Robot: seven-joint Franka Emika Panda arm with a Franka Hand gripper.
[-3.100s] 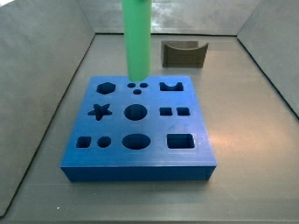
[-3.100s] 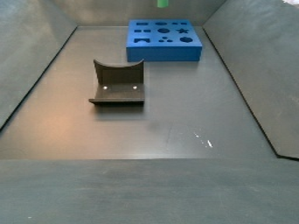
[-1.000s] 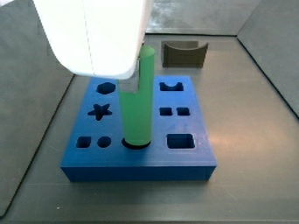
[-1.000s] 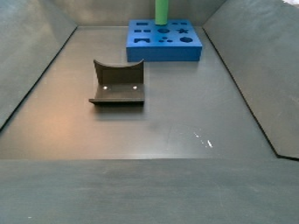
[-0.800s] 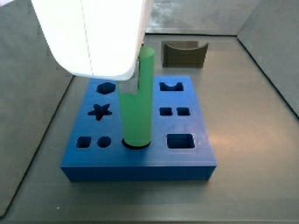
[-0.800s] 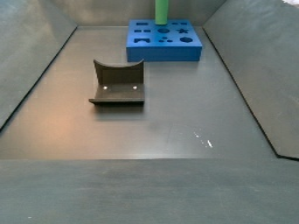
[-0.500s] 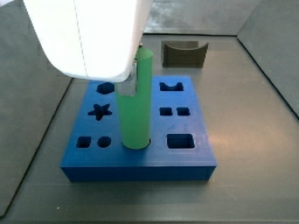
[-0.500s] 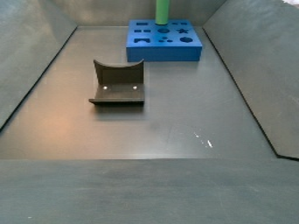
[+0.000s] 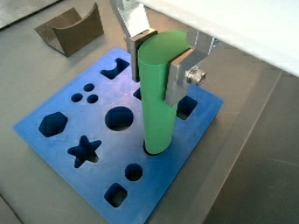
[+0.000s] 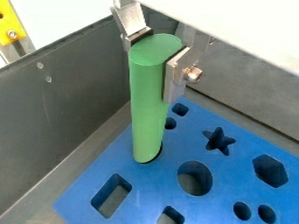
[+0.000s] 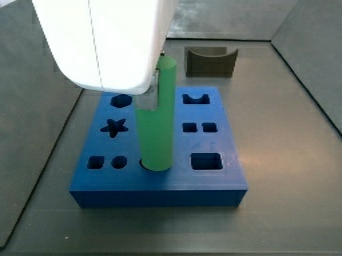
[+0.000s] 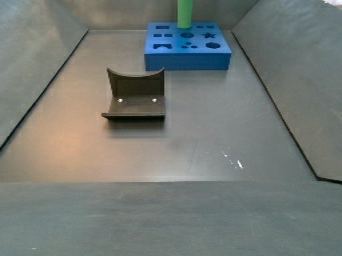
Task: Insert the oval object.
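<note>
Peg upright over the block
The gripper [image 9: 162, 54] is clamped on the peg [image 9: 160, 98] top; below it, the peg's foot meets the block [image 9: 70, 127].

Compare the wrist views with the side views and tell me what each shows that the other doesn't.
Only the wrist views show the gripper with its silver fingers clamping the top of the green peg. Only a side view shows the whole bare floor; the dark holder standing beyond the blue block shows in a wrist view too. Both show the peg standing upright, its lower end at the block.
</note>
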